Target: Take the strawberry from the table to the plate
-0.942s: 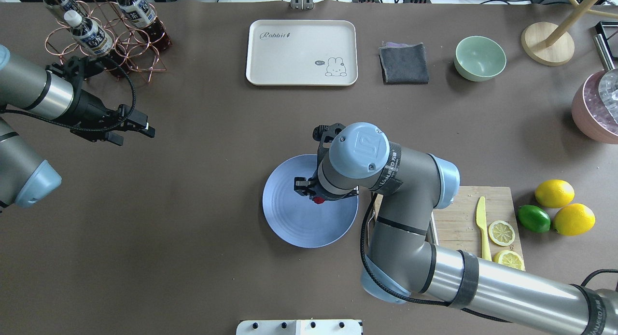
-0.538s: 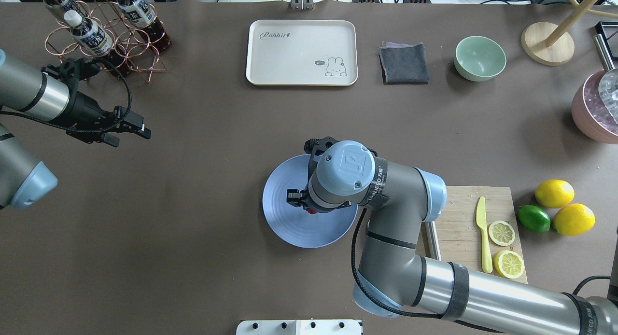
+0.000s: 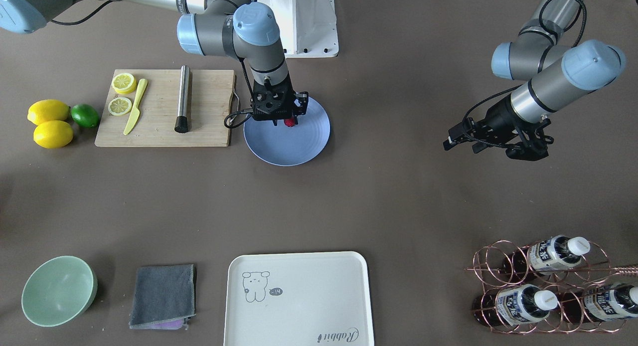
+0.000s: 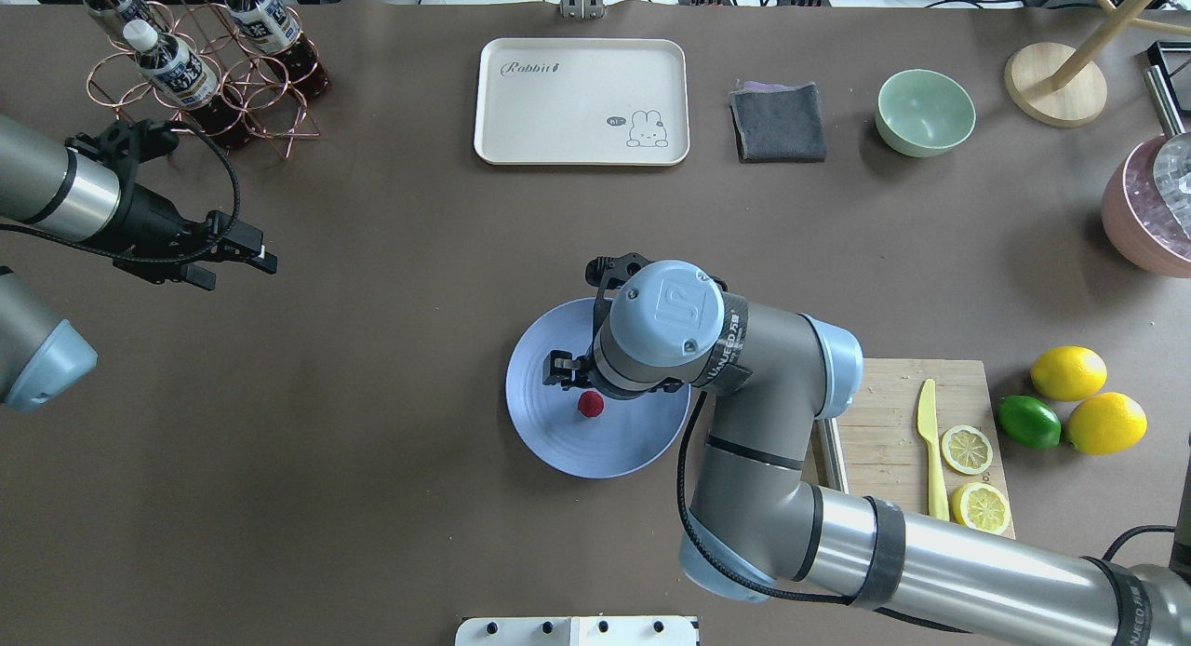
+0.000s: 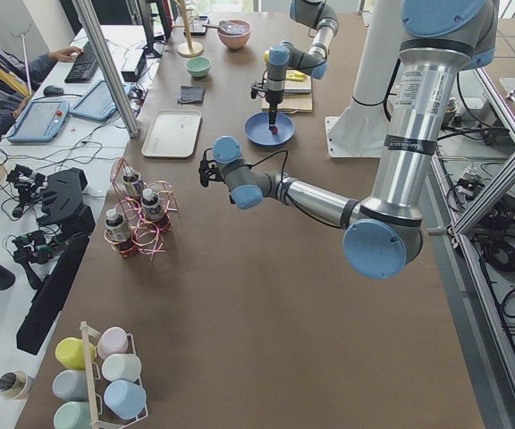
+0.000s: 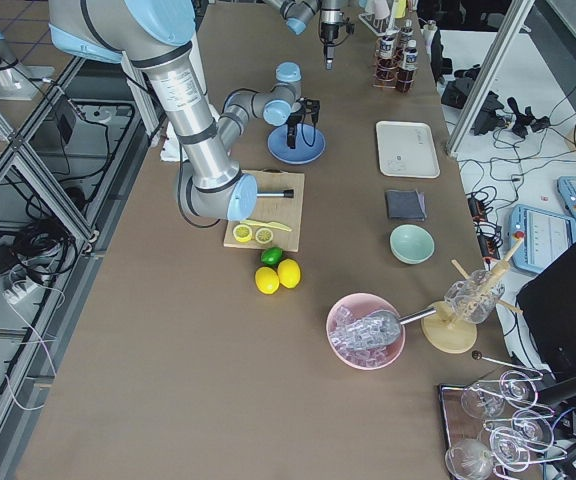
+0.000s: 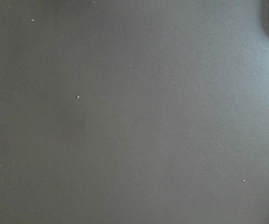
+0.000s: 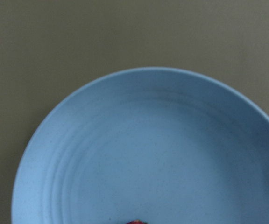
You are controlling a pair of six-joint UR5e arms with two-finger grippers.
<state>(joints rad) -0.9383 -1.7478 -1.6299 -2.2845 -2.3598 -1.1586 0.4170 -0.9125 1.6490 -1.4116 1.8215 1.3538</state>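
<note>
The small red strawberry [image 4: 590, 404] lies on the round blue-lavender plate [image 4: 558, 446], a little right of its middle and free of any finger. My right gripper [image 4: 569, 378] hangs just above it, open and empty. From the front the strawberry [image 3: 289, 122] shows right under the right gripper [image 3: 285, 116] on the plate [image 3: 289, 147]. The right wrist view is filled by the plate [image 8: 148, 140], with the strawberry [image 8: 134, 222] peeking in at the bottom edge. Far off over bare table [image 4: 391, 255], my left gripper [image 4: 233, 266] is open and empty.
A wooden cutting board [image 4: 884, 432] with a yellow knife, lemon slices and a metal rod lies right beside the plate. Lemons and a lime [image 4: 1029, 422] are further right. A white tray [image 4: 582, 101], grey cloth, green bowl [image 4: 925, 112] and bottle rack [image 4: 200, 69] line the far side.
The strawberry, half hidden between the right fingers before, now lies fully in view on the plate, with the right wrist moved slightly off it. The left arm has drawn back to the left.
</note>
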